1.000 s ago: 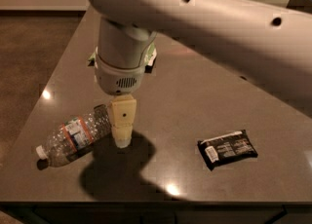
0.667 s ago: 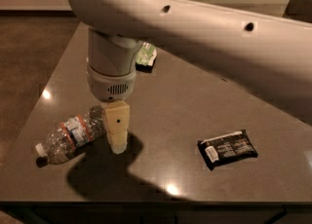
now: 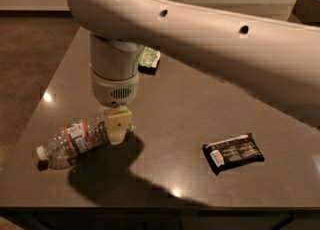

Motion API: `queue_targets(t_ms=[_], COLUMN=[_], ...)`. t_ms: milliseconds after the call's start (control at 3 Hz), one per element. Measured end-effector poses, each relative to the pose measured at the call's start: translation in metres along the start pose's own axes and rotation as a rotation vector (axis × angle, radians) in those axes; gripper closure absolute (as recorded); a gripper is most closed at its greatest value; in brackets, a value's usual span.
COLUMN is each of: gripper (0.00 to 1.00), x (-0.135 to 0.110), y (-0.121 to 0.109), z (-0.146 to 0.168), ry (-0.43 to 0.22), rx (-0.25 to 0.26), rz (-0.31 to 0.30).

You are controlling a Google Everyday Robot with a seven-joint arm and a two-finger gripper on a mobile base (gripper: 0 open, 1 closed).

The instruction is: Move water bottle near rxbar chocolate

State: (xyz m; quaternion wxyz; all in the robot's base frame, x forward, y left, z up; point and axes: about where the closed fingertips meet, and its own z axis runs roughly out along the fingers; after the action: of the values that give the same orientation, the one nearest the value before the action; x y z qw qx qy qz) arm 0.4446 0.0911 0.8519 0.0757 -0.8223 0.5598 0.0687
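The water bottle [image 3: 75, 139] lies on its side at the front left of the grey table [image 3: 190, 99], white cap pointing left, with its red, white and blue label facing up. The gripper [image 3: 118, 128] hangs from the big white arm and sits at the bottle's right, bottom end, right against it. The rxbar chocolate [image 3: 233, 152], a flat black wrapper with white print, lies at the front right, well apart from the bottle.
A green-and-white snack bag [image 3: 149, 58] lies at the back of the table, partly hidden behind the arm. The table's front edge runs just below the bottle and the bar. Dark floor lies to the left.
The arm and gripper have moved lower, ending against the bottle's bottom end. The bottle and the bar lie where they were.
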Motion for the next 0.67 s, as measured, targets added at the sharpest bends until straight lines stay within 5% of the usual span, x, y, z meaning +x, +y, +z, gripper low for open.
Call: queue_targets(t_ms=[667], gripper=[0.88], x=[0.058], y=[-0.003], z=[-0.02], ry=[0.028], rx=[0.031], rz=[0.116])
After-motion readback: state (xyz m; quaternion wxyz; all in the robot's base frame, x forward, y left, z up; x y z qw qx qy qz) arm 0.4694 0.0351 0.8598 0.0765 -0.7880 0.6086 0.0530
